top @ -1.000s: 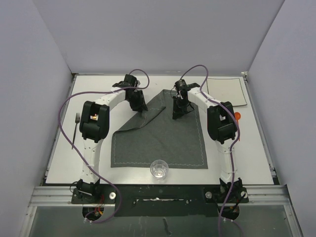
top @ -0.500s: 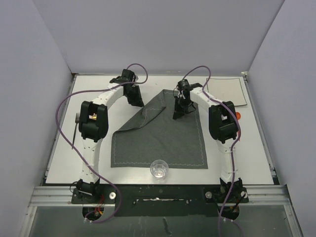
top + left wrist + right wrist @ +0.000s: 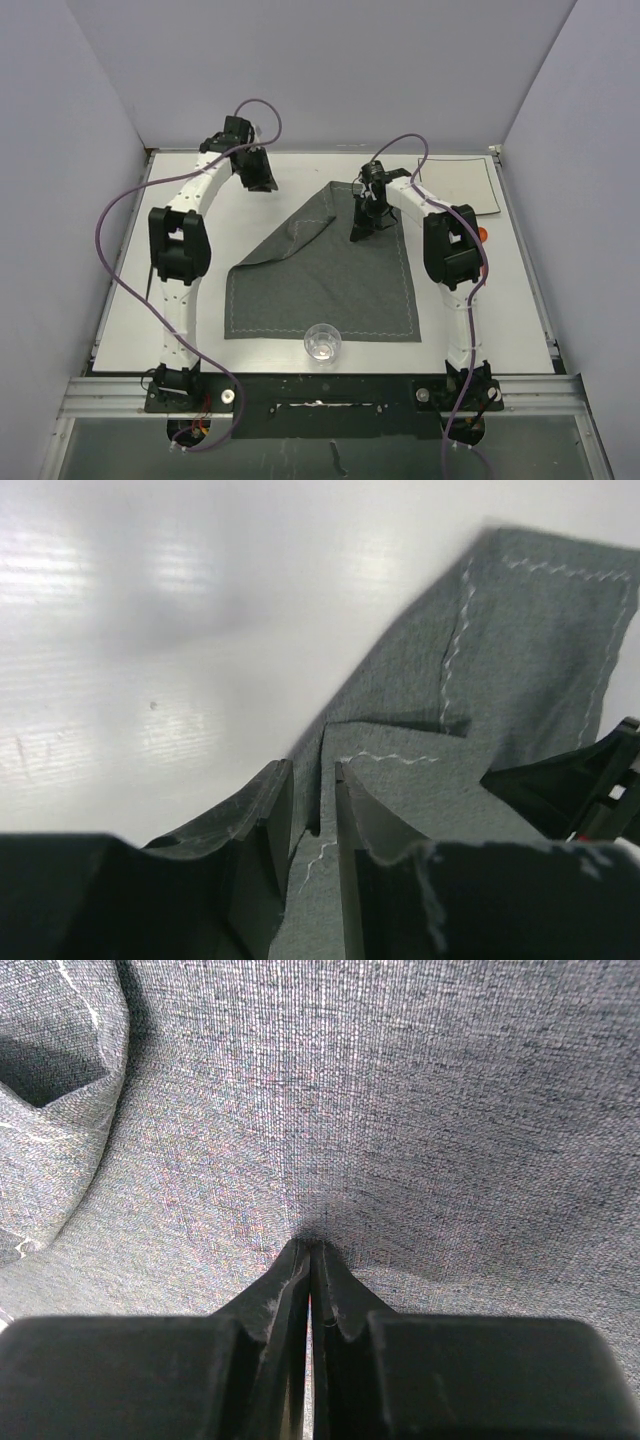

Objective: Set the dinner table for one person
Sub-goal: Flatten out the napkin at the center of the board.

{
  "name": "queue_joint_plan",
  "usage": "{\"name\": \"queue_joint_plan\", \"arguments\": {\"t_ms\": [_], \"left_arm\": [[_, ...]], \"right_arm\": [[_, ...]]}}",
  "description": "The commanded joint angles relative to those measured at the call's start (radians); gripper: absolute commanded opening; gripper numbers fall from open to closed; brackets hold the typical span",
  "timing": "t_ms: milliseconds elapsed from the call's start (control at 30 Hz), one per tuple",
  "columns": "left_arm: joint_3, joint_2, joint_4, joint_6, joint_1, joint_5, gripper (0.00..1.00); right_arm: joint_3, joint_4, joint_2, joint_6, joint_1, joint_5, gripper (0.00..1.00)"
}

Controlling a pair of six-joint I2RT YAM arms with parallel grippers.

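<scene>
Across the whole workspace, the dinner table (image 3: 130,320) is spread as a large flat white top, and everything else is laid on it. A dark grey placemat (image 3: 330,290) is set at its middle, squared to the near edge, with its far left corner folded over onto itself. A white square plate (image 3: 455,185) is seen at the far right corner, apart from the placemat. The left gripper (image 3: 312,770) is held above the table near the far left, beside the folded corner. Its jaws are parted by only a narrow slit, and nothing is seen clamped between them. The right gripper (image 3: 309,1245) is pressed tip-down on the far part of the placemat, jaws brought almost together. Whether a pinch of cloth is caught cannot be told. A clear glass (image 3: 322,341) is stood at the placemat's near edge.
</scene>
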Motion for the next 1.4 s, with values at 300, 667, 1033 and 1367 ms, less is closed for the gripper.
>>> {"name": "queue_joint_plan", "arguments": {"t_ms": [300, 667, 1033, 1367], "left_arm": [[-0.265, 0.018, 0.13, -0.035, -0.089, 0.065, 0.32], [-0.212, 0.073, 0.117, -0.039, -0.11, 0.072, 0.32], [-0.19, 0.078, 0.101, -0.029, -0.105, 0.063, 0.0], [0.044, 0.11, -0.026, 0.034, -0.024, 0.05, 0.0]], "right_arm": [[-0.007, -0.021, 0.0, -0.015, -0.004, 0.032, 0.0], [-0.007, -0.026, 0.002, -0.023, -0.004, 0.035, 0.0], [-0.015, -0.027, 0.011, -0.029, -0.009, 0.03, 0.0], [-0.031, -0.022, 0.01, -0.031, -0.015, 0.024, 0.0]]}}
